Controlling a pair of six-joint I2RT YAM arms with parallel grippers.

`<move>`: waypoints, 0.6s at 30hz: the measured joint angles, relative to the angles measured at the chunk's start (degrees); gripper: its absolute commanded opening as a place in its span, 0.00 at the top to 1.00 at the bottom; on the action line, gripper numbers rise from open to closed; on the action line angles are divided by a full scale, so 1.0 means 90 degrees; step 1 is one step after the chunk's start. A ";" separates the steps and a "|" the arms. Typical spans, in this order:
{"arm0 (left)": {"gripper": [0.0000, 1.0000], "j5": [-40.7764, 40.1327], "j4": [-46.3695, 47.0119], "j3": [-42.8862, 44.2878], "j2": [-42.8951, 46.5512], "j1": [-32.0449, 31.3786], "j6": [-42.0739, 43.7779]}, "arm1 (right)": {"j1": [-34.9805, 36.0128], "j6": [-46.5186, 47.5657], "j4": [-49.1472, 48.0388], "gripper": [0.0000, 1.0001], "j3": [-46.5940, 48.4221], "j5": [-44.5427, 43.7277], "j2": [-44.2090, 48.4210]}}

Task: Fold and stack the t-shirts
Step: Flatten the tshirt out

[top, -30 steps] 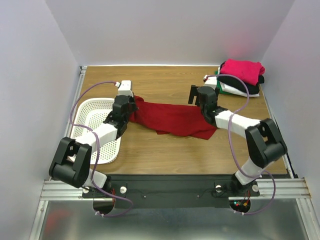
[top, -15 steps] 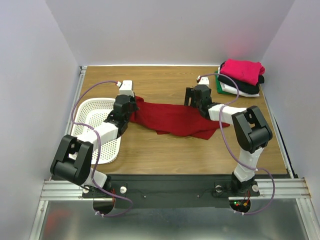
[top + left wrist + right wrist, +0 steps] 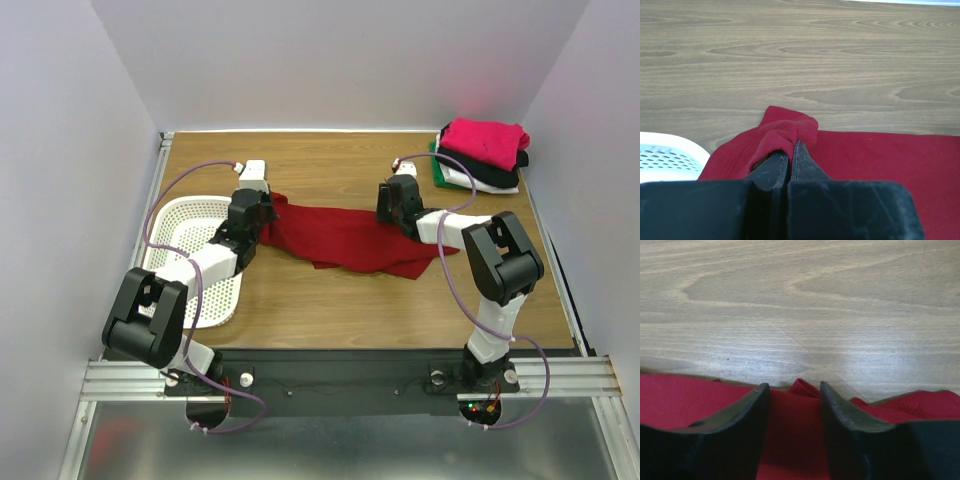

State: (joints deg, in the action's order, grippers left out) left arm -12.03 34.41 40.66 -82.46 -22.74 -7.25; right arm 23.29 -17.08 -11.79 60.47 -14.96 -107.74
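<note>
1 high camera looks down on the table [image 3: 330, 300]; 2 close wrist views share its red shirt [image 3: 865, 155].

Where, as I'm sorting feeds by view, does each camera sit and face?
Top external: fixed above and behind the bases, looking down on the table; both arms show whole, left gripper and right gripper at the dark red t-shirt.
Left wrist: on that wrist, looking along its shut fingers pinching the shirt's bunched edge; basket lower left.
Right wrist: on that wrist, looking between its parted fingers over the shirt's edge to bare wood.
Shared: all three show shirt and table; top and left wrist share the basket.
</note>
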 measured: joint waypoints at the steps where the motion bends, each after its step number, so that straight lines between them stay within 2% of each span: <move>1: 1.00 0.0000 -0.0002 0.0000 0.0000 0.0000 0.0000 | 0.0000 -0.0015 0.0005 0.83 0.0000 0.0010 0.0000; 3: 1.00 0.0000 -0.0007 0.0012 0.0000 0.0000 0.0012 | 0.0000 -0.0017 0.0010 0.97 0.0002 0.0010 -0.0036; 4: 1.00 -0.0005 -0.0005 0.0032 -0.0007 0.0000 0.0022 | 0.0000 -0.0012 0.0022 1.00 0.0002 0.0022 -0.0053; 8: 1.00 -0.0046 -0.0032 0.0279 -0.0175 0.0053 0.0058 | 0.0000 0.0085 0.0228 1.00 0.0119 -0.0129 -0.0172; 12: 1.00 0.0005 -0.0119 0.0738 -0.0425 0.0180 0.0090 | -0.0058 0.0313 0.0500 1.00 0.0714 -0.0325 -0.0126; 18: 1.00 0.0083 -0.0097 0.1069 -0.0444 0.0284 0.0102 | -0.0136 0.0420 0.0488 1.00 0.0930 -0.0308 0.0731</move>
State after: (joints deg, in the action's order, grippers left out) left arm -11.29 33.54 50.28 -86.46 -20.18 -6.33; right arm 22.06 -13.30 -7.40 68.84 -17.74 -101.16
